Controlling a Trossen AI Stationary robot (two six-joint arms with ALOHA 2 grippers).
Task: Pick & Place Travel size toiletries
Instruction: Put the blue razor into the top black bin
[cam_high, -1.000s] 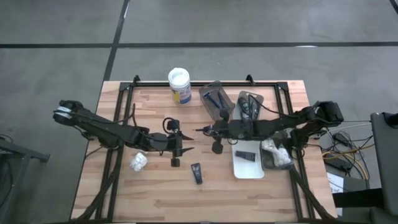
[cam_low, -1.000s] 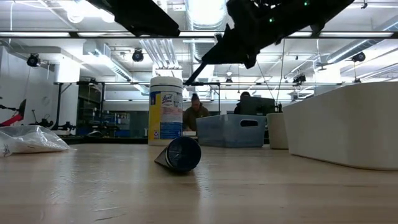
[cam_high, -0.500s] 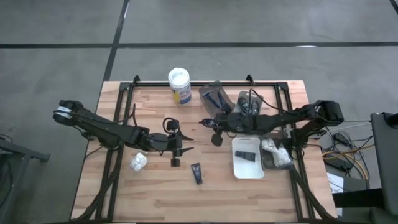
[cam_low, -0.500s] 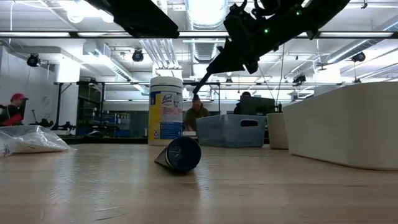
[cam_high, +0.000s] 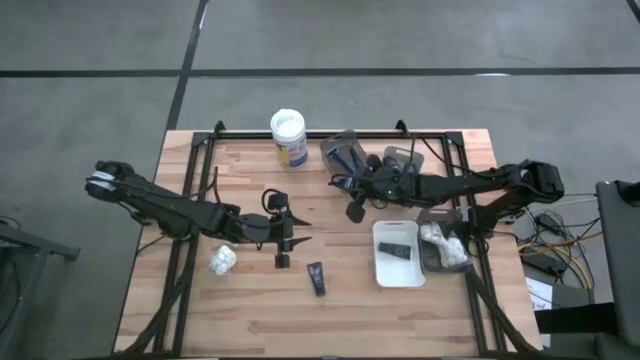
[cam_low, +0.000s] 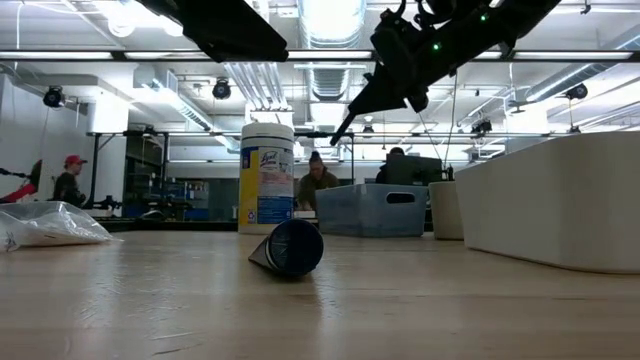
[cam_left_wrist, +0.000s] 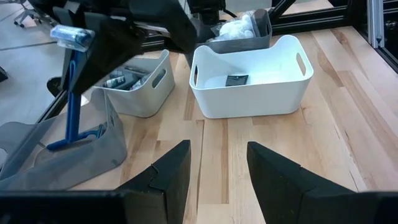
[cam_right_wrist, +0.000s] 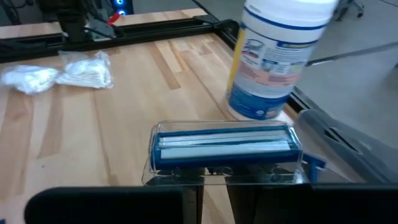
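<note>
Two arms are over the table, and I use the white-lidded tub (cam_high: 288, 136) as my landmark. My right gripper (cam_high: 352, 198) hangs in the air to the right of the tub, clenched on a blue razor (cam_right_wrist: 225, 147); in the right wrist view the capped razor head lies crosswise between the fingers with the tub just beyond it, and in the left wrist view the razor (cam_left_wrist: 72, 87) hangs handle down above a grey tray (cam_left_wrist: 68, 155). My left gripper (cam_high: 281, 241) sits on the near side of the tub, fingers parted and grasping nothing. One white lumpy packet (cam_high: 223, 259) lies near the left gripper, on the side away from the trays. One small black tube (cam_high: 316, 277) lies nearer the front edge than the tub. White tray (cam_high: 398, 265) to the tub's right holds a dark item (cam_high: 398, 250)
</note>
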